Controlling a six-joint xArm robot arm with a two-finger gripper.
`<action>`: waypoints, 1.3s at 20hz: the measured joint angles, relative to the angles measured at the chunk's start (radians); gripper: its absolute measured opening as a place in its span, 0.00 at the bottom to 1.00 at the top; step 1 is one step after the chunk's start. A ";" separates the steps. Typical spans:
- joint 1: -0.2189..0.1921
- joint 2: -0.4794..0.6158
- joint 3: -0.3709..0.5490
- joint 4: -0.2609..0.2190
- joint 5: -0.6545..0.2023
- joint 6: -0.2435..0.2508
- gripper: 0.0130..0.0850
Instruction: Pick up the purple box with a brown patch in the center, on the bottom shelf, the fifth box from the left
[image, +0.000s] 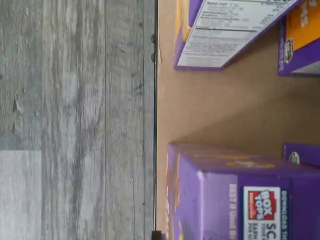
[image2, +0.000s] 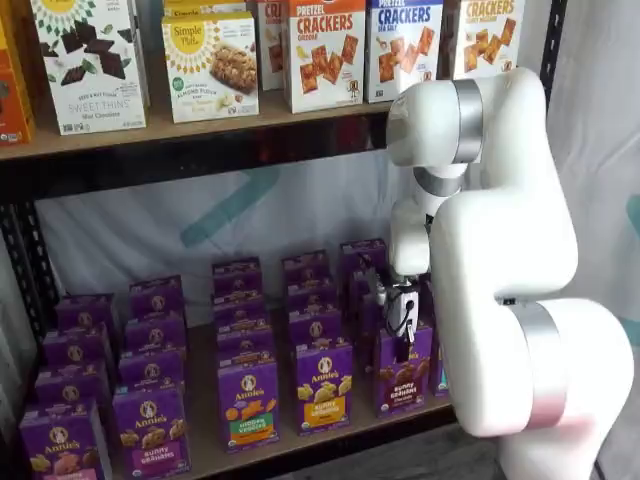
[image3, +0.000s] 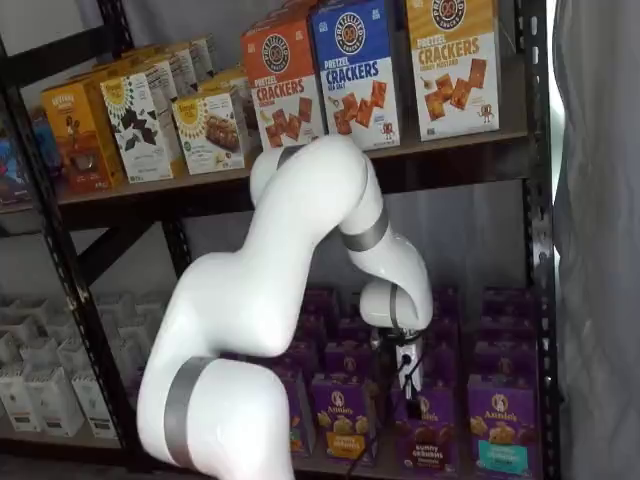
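Observation:
The purple box (image2: 403, 372) stands upright at the front of the bottom shelf (image2: 300, 443), with brown bunny cookies on its face; it also shows in the other shelf view (image3: 425, 430). My gripper (image2: 400, 343) hangs straight down from the white arm, right over the box's top. A black finger reaches down past the top edge of the box, in front of its upper face. The fingers show side-on, so no gap or grip can be made out. In the wrist view the tan bottom shelf (image: 225, 110) lies bare between purple cartons; a black fingertip just shows there at the bottom edge.
A yellow-banded purple carton (image2: 323, 385) stands just left of the purple box, and a teal-banded one (image3: 500, 425) just right. More purple cartons fill the rows behind. Cracker boxes (image2: 325, 50) line the higher board. A black rack post (image3: 535, 200) rises at right. Grey plank floor (image: 75, 100) lies below the shelf's edge.

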 joint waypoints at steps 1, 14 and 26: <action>0.000 0.000 0.000 -0.007 0.002 0.007 0.67; 0.000 -0.008 0.014 -0.033 -0.002 0.030 0.39; -0.003 -0.034 0.058 -0.041 -0.021 0.035 0.17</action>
